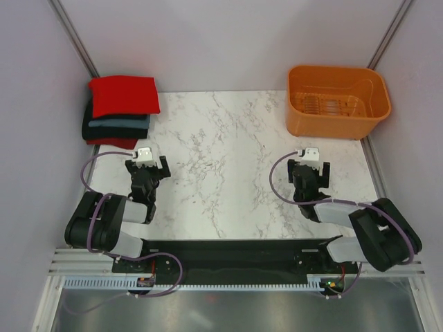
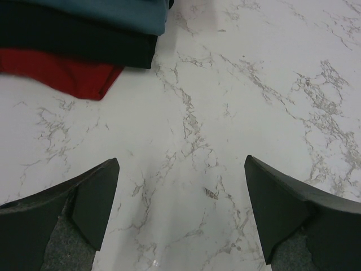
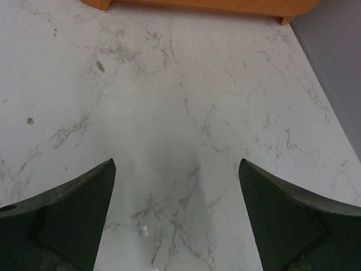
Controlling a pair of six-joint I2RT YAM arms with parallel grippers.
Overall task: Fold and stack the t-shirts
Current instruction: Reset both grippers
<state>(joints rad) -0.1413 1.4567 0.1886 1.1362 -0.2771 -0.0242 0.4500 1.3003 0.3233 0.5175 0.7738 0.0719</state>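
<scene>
At far-left corner of table (image 1: 228, 159): folded tee stack (image 1: 119, 114), red over blue, black, red.
Left pincer (image 1: 148, 168) and right pincer (image 1: 309, 174) both wide open, holding nothing, over table; left one near stack, basket (image 1: 337, 100) far right.

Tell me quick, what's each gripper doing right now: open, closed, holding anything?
Left gripper: open, holding nothing.
Right gripper: open, holding nothing.

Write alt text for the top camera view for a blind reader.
A stack of folded cloth t-shirts, bright red on top over slate-blue, black and red, sits at the far left corner of a white marble table. An orange plastic basket stands far right; the left hand and right hand are open.
</scene>
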